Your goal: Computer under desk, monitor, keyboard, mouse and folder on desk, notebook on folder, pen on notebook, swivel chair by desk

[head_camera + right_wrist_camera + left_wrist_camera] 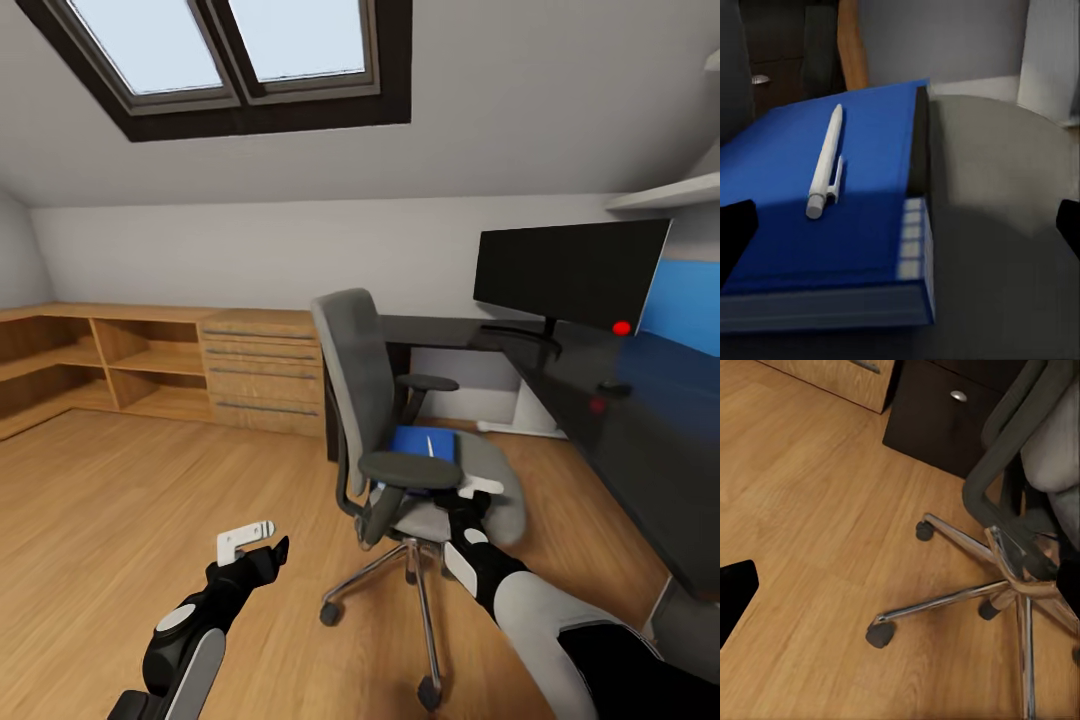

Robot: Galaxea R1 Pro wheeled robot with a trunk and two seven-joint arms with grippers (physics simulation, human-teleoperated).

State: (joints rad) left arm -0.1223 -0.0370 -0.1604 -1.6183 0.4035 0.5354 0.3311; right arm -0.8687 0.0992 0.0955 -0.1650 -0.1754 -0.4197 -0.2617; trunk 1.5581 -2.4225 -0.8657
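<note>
Just ahead of the right arm's wide-open, empty fingers (735, 232) lies the folder (862, 217).

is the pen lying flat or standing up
Lying flat: the white pen rests lengthwise on the blue folder, on the swivel chair seat.

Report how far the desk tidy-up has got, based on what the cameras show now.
Done: the monitor stands on the desk, with the mouse near it.
In hand: the right hand is at the swivel chair seat, its fingers open toward the folder, which has the pen lying on it.
Left: the folder and pen must reach the desk. Keyboard, notebook and computer cannot be judged.
</note>
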